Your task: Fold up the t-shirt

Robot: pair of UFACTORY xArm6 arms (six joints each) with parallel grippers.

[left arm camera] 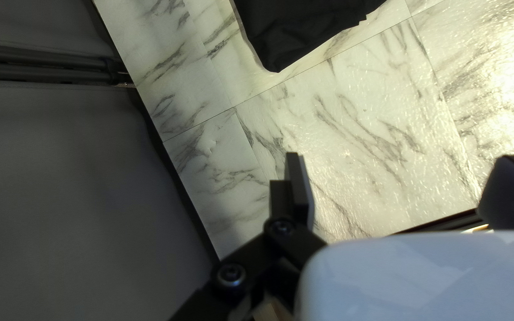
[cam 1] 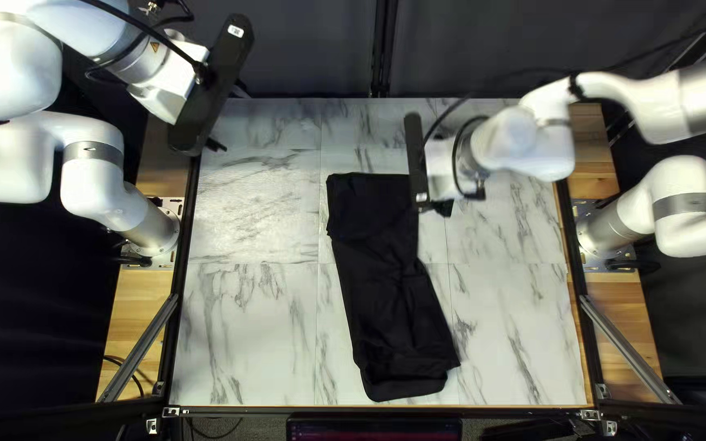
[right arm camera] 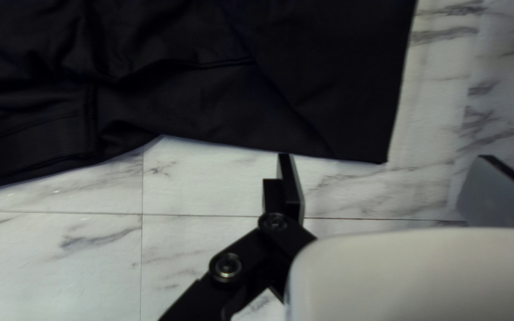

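A black t-shirt (cam 1: 394, 302) lies in the middle of the marbled desk (cam 1: 247, 327), gathered into a long, narrow strip that runs from beyond the desk's middle down almost to its near edge, slanting a little rightward as it comes nearer in the top left view.

The right pincer (cam 1: 417, 163) hangs at the strip's far end, over its right-hand corner. In the right wrist view the cloth spreads just ahead of the fingers (right arm camera: 293, 187), and one fingertip sits right by its edge; whether they touch, I cannot tell. This pincer is parted wide and grips nothing.

The left pincer (cam 1: 229, 116) is well apart from the shirt, near the desk's far left corner. Its wrist view shows the fingers (left arm camera: 302, 190) spread wide and holding nothing, with the shirt's corner some way ahead.

The left arm (cam 1: 91, 163) is raised, its wrist angled down and inward. The right arm (cam 1: 684, 196) reaches in from the right side, its wrist low over the desk.

That makes one t-shirt, two arms and two pincers, one pincer per arm.
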